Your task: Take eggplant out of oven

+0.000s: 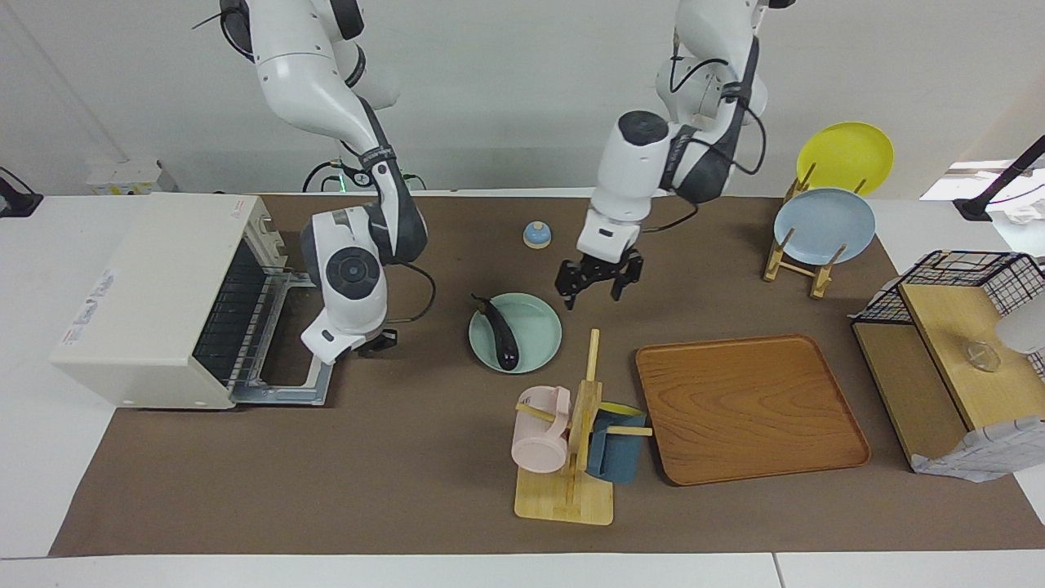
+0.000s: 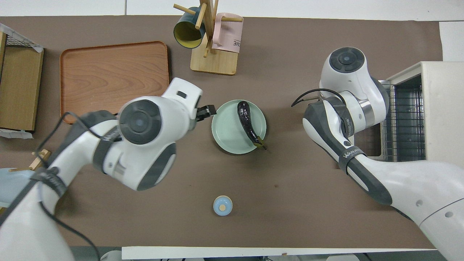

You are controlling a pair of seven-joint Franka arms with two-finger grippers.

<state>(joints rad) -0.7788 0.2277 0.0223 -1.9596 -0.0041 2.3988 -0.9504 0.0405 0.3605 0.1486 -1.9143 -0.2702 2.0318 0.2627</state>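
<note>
Brown matting (image 1: 408, 457) covers the table from one end to the other, with white tabletop showing along its edges. At the right arm's end sits the oven (image 1: 155, 302), its door (image 1: 298, 343) dropped flat and open toward the middle of the table, the wire rack (image 2: 404, 119) bare inside. The right arm bends down in front of the oven, and the right gripper (image 1: 371, 343) hangs low just over the outer edge of the open door; I cannot tell how its fingers stand.

Next in size, a wooden tray (image 1: 747, 408) lies toward the left arm's end, with a wire basket and wooden shelf (image 1: 951, 359) beside it at the table's edge. A plate rack (image 1: 804, 245) holding a blue plate and a yellow plate stands nearer the robots than the tray. A mug tree (image 1: 571, 441) with a pink mug and a blue mug stands beside the tray.

Mid-table rests a pale green plate (image 1: 535, 318), and the eggplant (image 1: 500, 333) lies on it, out of the oven, stem end nearer the robots and poking past the rim. It is well apart from the right gripper, with bare mat between the plate and the oven door. The left gripper (image 1: 593, 290) hovers with its fingers spread and empty over the mat just beside the plate. A small blue bell (image 1: 536, 235) sits nearer the robots than the plate, with open mat around it.
</note>
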